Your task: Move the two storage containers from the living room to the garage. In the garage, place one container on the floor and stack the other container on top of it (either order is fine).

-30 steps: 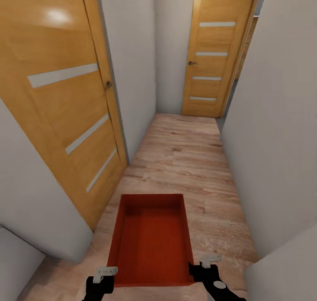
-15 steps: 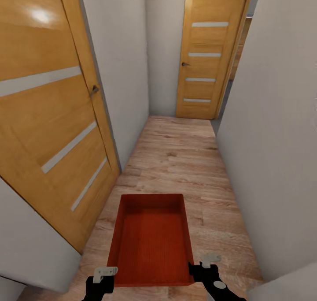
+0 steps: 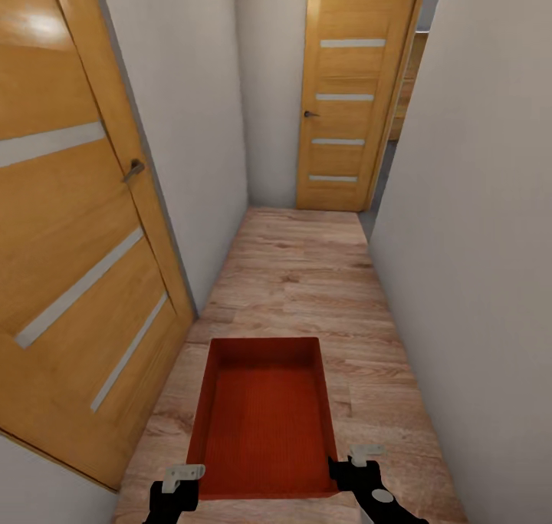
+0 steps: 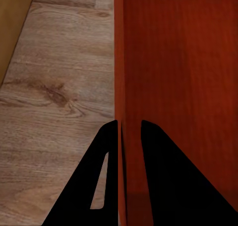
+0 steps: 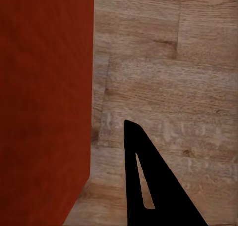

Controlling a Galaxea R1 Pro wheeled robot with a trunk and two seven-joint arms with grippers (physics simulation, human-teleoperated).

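Observation:
One orange-red storage container [image 3: 264, 416] hangs low in the head view, open top up, above the light wood-plank floor [image 3: 307, 278] of a narrow hallway. My left gripper [image 3: 182, 482] holds its left wall near the closest corner; in the left wrist view the two fingers [image 4: 158, 186] pinch the thin wall of the container [image 4: 178, 62]. My right gripper [image 3: 354, 466] holds the right wall. The right wrist view has one finger [image 5: 144, 176] outside the container [image 5: 44, 87], the other finger hidden by the wall. The second container is out of view.
A wooden door [image 3: 69, 225] with pale stripes stands close on the left. Another such door [image 3: 349, 102] closes the hallway's far end, with a gap [image 3: 387, 163] beside it on the right. A pale wall [image 3: 475, 240] runs along the right.
The camera has moved forward down the hallway: the left door slid toward the left edge and the far door came nearer. The container and both grippers keep their places in the view.

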